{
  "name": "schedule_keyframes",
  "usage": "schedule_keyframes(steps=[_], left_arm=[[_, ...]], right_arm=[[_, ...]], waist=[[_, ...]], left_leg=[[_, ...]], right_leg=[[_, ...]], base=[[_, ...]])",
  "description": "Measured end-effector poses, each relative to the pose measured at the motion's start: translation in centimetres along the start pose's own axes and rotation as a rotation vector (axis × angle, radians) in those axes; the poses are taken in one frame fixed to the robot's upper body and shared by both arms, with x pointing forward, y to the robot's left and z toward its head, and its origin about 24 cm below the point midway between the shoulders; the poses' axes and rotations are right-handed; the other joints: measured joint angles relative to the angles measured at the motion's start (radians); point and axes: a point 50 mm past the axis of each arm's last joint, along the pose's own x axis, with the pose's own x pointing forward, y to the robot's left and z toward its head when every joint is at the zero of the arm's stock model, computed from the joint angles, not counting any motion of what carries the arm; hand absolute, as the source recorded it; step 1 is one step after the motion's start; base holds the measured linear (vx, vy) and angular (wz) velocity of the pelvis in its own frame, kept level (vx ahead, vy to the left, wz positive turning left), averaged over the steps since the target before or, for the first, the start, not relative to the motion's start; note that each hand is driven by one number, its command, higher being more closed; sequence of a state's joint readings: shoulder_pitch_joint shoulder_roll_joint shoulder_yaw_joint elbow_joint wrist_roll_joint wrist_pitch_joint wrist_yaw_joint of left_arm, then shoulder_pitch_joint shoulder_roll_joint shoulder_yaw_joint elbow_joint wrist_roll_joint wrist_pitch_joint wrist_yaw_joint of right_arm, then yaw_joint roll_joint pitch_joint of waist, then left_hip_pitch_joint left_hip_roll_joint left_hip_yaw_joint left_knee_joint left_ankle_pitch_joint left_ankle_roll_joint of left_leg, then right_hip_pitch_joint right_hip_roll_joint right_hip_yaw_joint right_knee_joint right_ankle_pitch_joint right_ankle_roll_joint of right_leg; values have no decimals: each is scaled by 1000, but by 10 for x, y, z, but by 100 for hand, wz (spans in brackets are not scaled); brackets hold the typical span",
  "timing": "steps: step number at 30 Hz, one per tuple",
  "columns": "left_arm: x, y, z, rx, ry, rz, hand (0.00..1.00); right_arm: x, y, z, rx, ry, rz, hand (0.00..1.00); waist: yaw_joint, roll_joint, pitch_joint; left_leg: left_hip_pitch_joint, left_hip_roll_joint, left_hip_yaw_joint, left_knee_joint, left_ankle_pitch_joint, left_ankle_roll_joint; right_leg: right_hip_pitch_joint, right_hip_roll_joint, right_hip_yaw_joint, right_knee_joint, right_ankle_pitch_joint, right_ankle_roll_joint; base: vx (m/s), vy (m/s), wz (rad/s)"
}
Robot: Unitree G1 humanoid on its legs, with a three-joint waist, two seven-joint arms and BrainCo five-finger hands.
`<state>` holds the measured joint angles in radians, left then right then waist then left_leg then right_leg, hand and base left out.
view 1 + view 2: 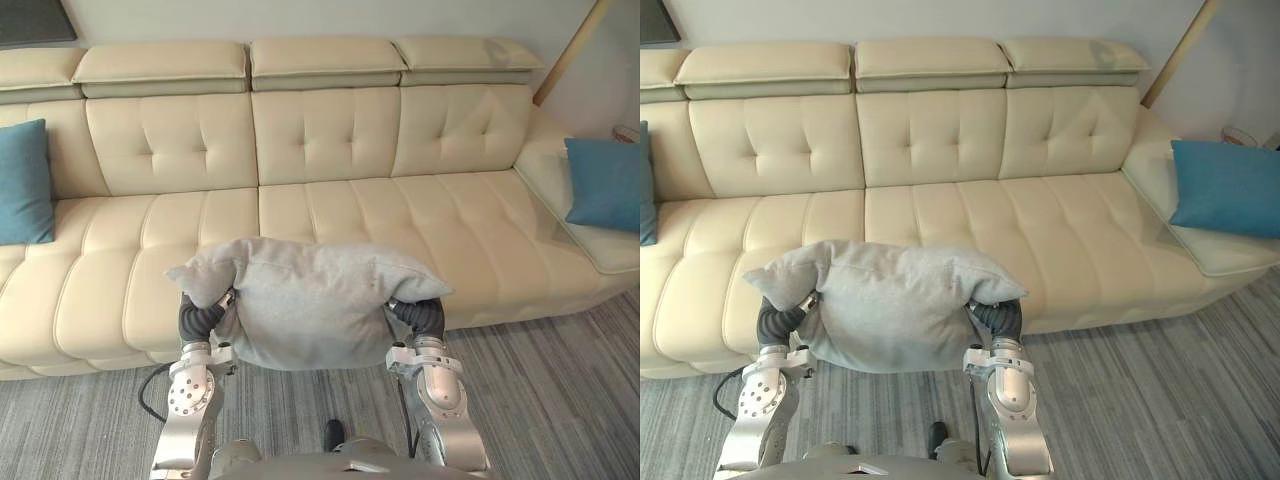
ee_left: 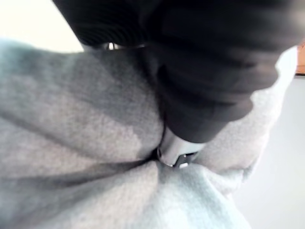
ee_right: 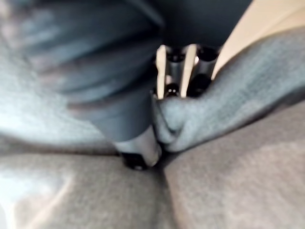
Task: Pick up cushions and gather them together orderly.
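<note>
Where the right wrist view looks along our right hand (image 3: pixel 137 140), we see its fingers (image 3: pixel 178 71) and thumb clenched on a bunched fold of the grey cushion (image 1: pixel 310 305). Our left hand (image 2: pixel 177 151) is sunk into a crease at the cushion's other end; whether it grasps or only presses, we cannot tell. Between the two, the grey cushion hangs at the lower centre of the head views, in front of the sofa (image 1: pixel 330 215) seat edge and above the floor (image 1: pixel 560 400). The left blue cushion (image 1: pixel 22 180) leans at the far left edge of the frame and the right blue cushion (image 1: pixel 605 185) at the far right, well apart from each other and from ours.

We judge the hold to be the main risk. Soft cloth pinched at the ends can slide out, and if one side gives, the cushion swings down to the floor. It also hides the middle of the seat edge from the head camera, so we could set it down crooked or half off the seat. Gathering toward either blue one means a long sideways carry, which would strain that pinch.
</note>
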<state>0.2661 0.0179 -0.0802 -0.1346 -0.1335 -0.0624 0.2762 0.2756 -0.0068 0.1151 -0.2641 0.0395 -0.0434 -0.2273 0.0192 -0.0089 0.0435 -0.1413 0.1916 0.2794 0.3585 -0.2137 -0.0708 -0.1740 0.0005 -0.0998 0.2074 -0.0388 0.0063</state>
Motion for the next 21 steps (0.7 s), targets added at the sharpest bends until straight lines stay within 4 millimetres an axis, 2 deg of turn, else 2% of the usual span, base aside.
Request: schedule_keyframes(steps=[4, 6, 7, 8, 10, 11, 12, 13, 14, 15, 16, 17, 19, 21], left_arm=[[-5, 1, -5, 14, 27, -7, 100], [-10, 1, -10, 21, 50, -16, 100], [-12, 1, -12, 22, 59, -19, 100], [-15, 1, -14, 26, 68, -27, 100], [-16, -1, -14, 24, 71, -45, 100], [-16, -1, -14, 24, 71, -48, 100], [-16, -1, -14, 26, 71, -52, 100], [-16, -1, -14, 31, 72, -50, 100], [-17, 3, -15, 33, 75, -37, 100], [-16, 3, -14, 34, 70, -33, 100], [-15, 8, -11, 40, 60, -19, 100], [-16, 11, -12, 45, 63, -8, 100], [-16, 15, -10, 50, 58, 5, 100], [-15, 14, -5, 45, 34, 1, 100]], right_arm=[[-12, -5, -3, -11, 24, -16, 100], [-14, -8, 6, -20, -10, -14, 100], [-14, -8, 8, -22, -20, -12, 100], [-14, -9, 14, -23, -43, -11, 100], [-13, -10, 20, -26, -71, -12, 100], [-13, -10, 21, -28, -74, -14, 100], [-13, -10, 21, -27, -75, -20, 100], [-13, -10, 21, -26, -73, -22, 100], [-14, -6, 19, -22, -67, -4, 100], [-14, -5, 20, -19, -67, 1, 100], [-15, -1, 19, -10, -64, 12, 100], [-15, 1, 18, -6, -58, 22, 100], [-16, 6, 18, 0, -56, 42, 100], [-15, 5, 16, -5, -52, 43, 100]], waist=[[11, 18, 13], [13, 46, 35], [15, 40, 40], [19, 45, 38], [22, 56, 36], [22, 55, 37], [21, 55, 37], [25, 61, 32], [30, 42, 23], [31, 42, 23], [32, 27, 24], [36, 25, 23], [40, 18, 18], [62, 11, 14]], left_leg=[[-25, 30, -43, 127, -33, -5], [-110, 53, -65, 304, -8, 11], [-132, 53, -63, 344, 12, 17], [-153, 52, -55, 366, 6, 23], [-161, 51, -52, 272, -52, 42], [-162, 50, -51, 234, -56, 42], [-161, 44, -59, 141, -53, 34], [-149, 28, -51, 117, -14, 15], [-131, -1, -23, 82, -2, 14], [-133, -3, -18, 81, 4, 14], [-137, -6, 15, 105, 20, 40], [-132, -6, 28, 132, 7, 45], [-131, -10, 35, 163, -10, 52], [-116, -10, 64, 159, -71, 56]], right_leg=[[9, -2, -51, 85, -90, -13], [29, -9, -67, 117, -125, -17], [33, -19, -69, 117, -128, -16], [31, -35, -69, 116, -131, -14], [31, -54, -67, 110, -136, -6], [31, -59, -67, 109, -139, -2], [29, -70, -63, 110, -146, 10], [24, -79, -48, 111, -151, 26], [21, -84, -13, 91, -146, 34], [20, -85, -7, 87, -146, 32], [20, -93, 33, 62, -127, 55], [36, -96, 40, 35, -108, 81], [52, -101, 72, -4, -91, 100], [29, -102, 126, 6, -96, 112]], base=[[2, -16, 39], [12, 5, 35], [36, 88, 17], [36, 100, 12], [70, 180, 9], [100, 243, 9], [109, 235, 1], [143, 245, -16], [161, 172, -20], [197, 164, -21], [207, 189, -20], [240, 219, -32], [227, 160, -53], [229, 157, -79]])
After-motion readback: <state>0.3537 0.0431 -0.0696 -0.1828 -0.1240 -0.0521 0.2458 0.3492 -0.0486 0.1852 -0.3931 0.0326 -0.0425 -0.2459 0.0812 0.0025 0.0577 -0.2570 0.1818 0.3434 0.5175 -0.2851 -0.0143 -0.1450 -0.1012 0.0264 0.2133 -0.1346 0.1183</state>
